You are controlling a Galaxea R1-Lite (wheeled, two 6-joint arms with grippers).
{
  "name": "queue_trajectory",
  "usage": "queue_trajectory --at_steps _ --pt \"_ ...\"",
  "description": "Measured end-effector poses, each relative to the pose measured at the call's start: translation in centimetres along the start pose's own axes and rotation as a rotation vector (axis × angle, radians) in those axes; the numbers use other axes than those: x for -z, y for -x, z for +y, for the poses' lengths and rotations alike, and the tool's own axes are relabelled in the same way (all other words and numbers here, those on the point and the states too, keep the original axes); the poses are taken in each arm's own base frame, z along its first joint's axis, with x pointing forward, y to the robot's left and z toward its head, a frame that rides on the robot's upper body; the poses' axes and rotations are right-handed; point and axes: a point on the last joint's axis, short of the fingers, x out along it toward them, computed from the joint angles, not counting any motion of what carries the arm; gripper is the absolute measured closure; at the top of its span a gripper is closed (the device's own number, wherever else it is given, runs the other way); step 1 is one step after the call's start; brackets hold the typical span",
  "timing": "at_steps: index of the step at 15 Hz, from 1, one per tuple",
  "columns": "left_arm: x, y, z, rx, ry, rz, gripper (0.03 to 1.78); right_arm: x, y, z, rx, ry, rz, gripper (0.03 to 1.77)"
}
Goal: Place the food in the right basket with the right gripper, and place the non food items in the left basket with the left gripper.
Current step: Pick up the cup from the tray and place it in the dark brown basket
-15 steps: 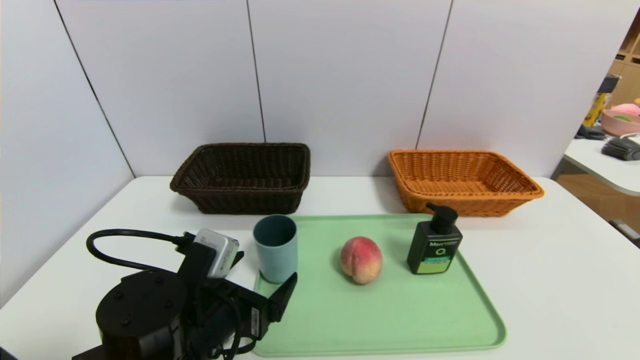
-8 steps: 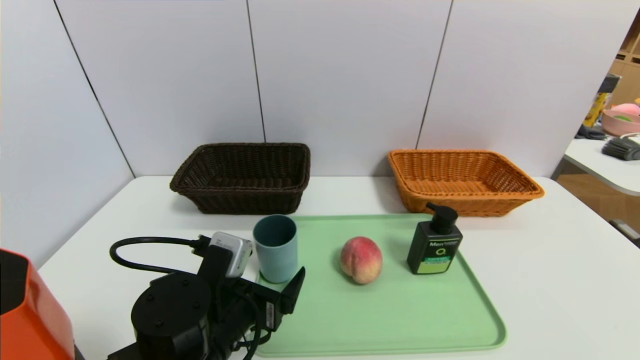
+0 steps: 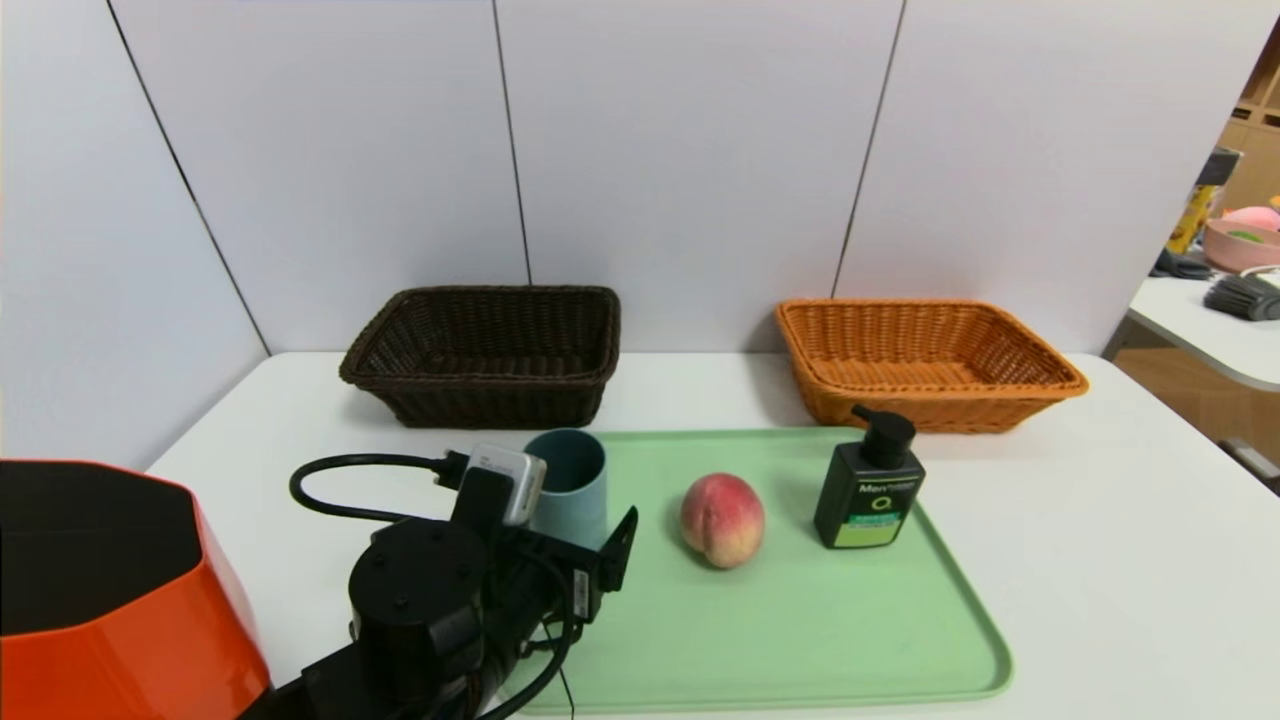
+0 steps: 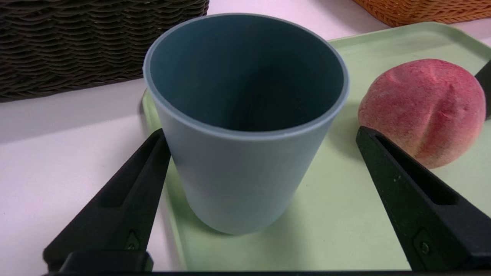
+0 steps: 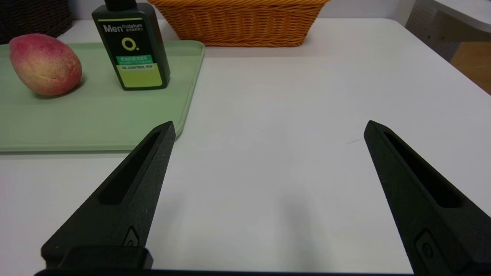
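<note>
The grey-blue cup stands upright at the left end of the green tray. My left gripper is open around it. In the left wrist view the cup sits between the fingers of the left gripper, close to one and well apart from the other. The peach lies mid-tray, with the black pump bottle upright to its right. My right gripper hangs open over bare table, right of the tray, with nothing in it. The dark brown left basket and the orange-tan right basket stand behind the tray.
The tray's raised rim lies between the right gripper and the bottle. The orange shell of my left arm fills the near left corner. White wall panels close the table's back and left. Another table with clutter stands at far right.
My left arm has moved right and forward, bringing its open fingers from beside the cup to either side of it. The cup has shifted slightly right; the peach and bottle have not moved.
</note>
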Motion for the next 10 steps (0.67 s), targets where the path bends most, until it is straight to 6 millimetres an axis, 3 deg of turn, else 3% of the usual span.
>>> queue_trajectory --at_steps 10 --pt "0.0 -1.9 1.4 -0.096 -0.042 -0.015 0.12 0.0 0.0 0.0 0.0 0.0 0.0 0.1"
